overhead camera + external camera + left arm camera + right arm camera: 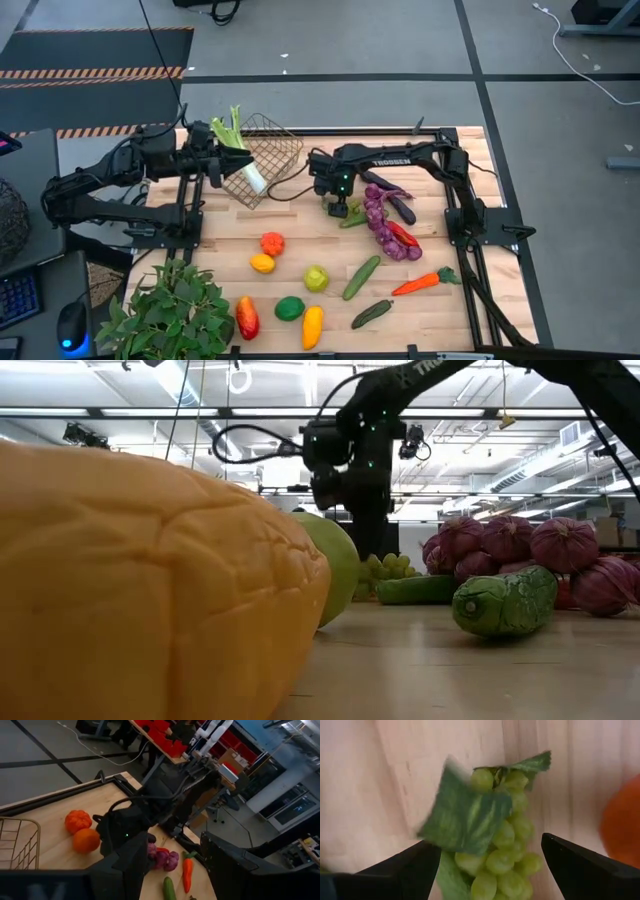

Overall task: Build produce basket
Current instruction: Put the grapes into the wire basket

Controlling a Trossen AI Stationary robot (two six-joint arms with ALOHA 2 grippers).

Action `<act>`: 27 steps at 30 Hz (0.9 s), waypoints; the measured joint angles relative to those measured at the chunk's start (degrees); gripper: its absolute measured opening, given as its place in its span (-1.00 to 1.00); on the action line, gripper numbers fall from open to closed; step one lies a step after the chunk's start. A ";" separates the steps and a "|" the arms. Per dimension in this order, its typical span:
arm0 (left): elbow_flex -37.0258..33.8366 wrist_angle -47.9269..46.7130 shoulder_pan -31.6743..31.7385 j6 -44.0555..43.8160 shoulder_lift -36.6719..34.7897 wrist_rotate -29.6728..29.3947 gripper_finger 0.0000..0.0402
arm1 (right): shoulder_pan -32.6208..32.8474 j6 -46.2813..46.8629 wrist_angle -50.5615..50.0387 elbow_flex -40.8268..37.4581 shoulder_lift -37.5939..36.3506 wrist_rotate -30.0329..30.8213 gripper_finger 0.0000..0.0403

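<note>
high view. locate the basket point(268, 150) at the far side of the table point(450, 310), left of centre. find the left gripper point(214, 168) holding the celery over the basket's rim. find the right gripper point(341, 208) near the table's centre, directly over the green grapes point(354, 217) and just beside the purple grapes point(385, 232).

low view. confirm the right gripper low over the green grapes point(385, 567), behind a large yellow-orange piece point(150, 580). cannot tell contact from here.

left wrist view. read the left gripper as partly open, holding the celery. note the basket's corner point(20, 845) off to one side, apart from the fingers.

right wrist view. read the right gripper as spread wide, straddling the green grapes point(510, 850), not yet closed. note the cloth leaf point(465, 817) covering part of the bunch.

hazards. expect a pinch on the leaf alone if closed too high, with the bunch swinging or dropping. expect slip on the lumpy, yielding bunch. watch for snagging the purple grapes on lift. guard against knocking the celery against the rim during the drop.

count, from the high view. one basket, one celery, one bunch each of green grapes and purple grapes. three cucumbers point(361, 277), one carrot point(420, 284), apparently two eggplants point(402, 209), one red piece point(402, 235) on the purple grapes. six loose pieces near left: one orange, one yellow-orange, one light green, one dark green, one red, one yellow. one leafy plant point(170, 310).
</note>
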 joint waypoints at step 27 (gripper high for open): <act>0.00 0.22 -0.40 -4.75 2.73 -0.14 -0.06 | -0.28 1.65 3.87 2.32 0.13 -4.50 -0.45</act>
